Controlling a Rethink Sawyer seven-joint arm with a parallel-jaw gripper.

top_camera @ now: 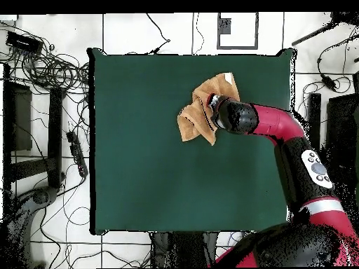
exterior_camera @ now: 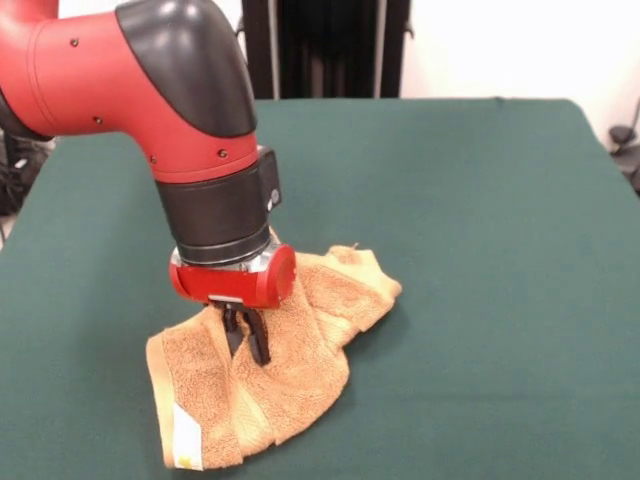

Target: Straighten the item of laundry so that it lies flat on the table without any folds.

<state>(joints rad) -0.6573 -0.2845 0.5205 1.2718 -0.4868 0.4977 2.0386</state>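
**Soft towel still bunched on the surface**

The towel [exterior_camera: 275, 355] lies crumpled on the green surface [exterior_camera: 480, 250], in several thick folds. The gripper [exterior_camera: 247, 340] is low on its middle; its fingers look nearly together, perhaps pinching cloth. The terry seems light, limp and not slippery. A free corner near the white label [exterior_camera: 186, 440] would be a better hold.

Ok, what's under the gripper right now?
The crumpled, folded towel on the green table; the gripper has its jaws down in its folds. The cloth hides whether they pinch any.
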